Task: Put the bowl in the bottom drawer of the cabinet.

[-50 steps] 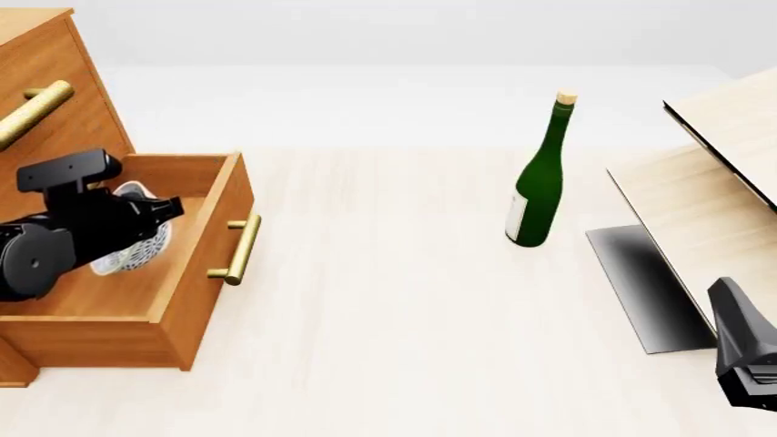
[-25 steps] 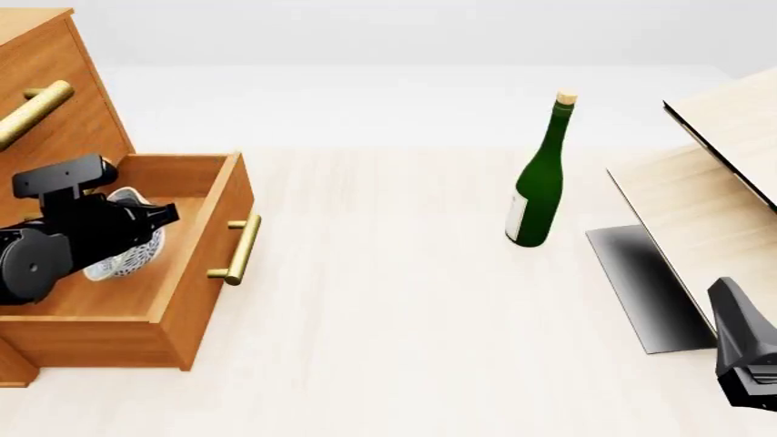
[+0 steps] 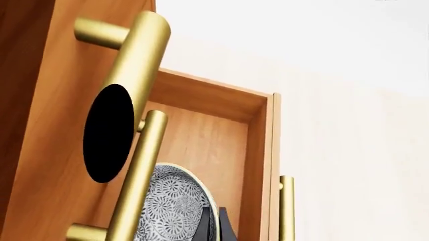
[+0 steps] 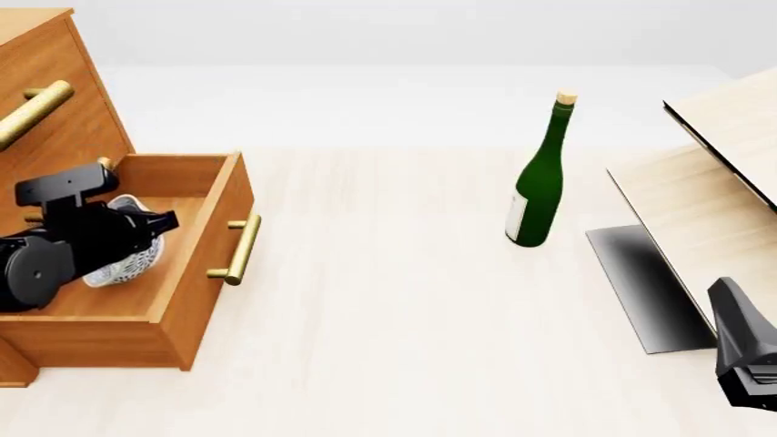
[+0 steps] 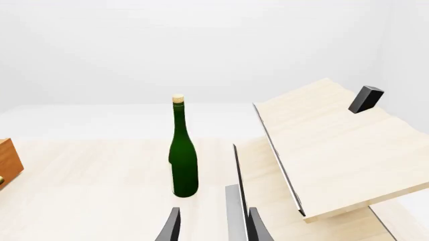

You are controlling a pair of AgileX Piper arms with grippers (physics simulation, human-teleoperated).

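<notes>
The cabinet (image 4: 55,86) stands at the far left with its bottom drawer (image 4: 200,264) pulled out. My left gripper (image 4: 148,229) reaches down into that drawer, shut on the rim of the white, grey-patterned bowl (image 4: 124,259). The bowl hangs tilted on its side just above the drawer floor. In the left wrist view the bowl (image 3: 171,203) shows behind a brass handle, with my left gripper (image 3: 214,228) pinching its edge inside the bottom drawer (image 3: 201,135). My right gripper (image 5: 211,226) is open and holds nothing; it waits low at the near right (image 4: 741,350).
A green wine bottle (image 4: 538,173) stands upright at mid-table. A pale wooden box with a black panel (image 4: 692,200) occupies the right side. The drawer's brass handle (image 4: 237,248) juts toward the table's middle, and an upper handle (image 4: 31,111) sticks out above my left arm.
My left gripper has sunk a little lower into the drawer, carrying the bowl with it. The right arm has stayed still.
</notes>
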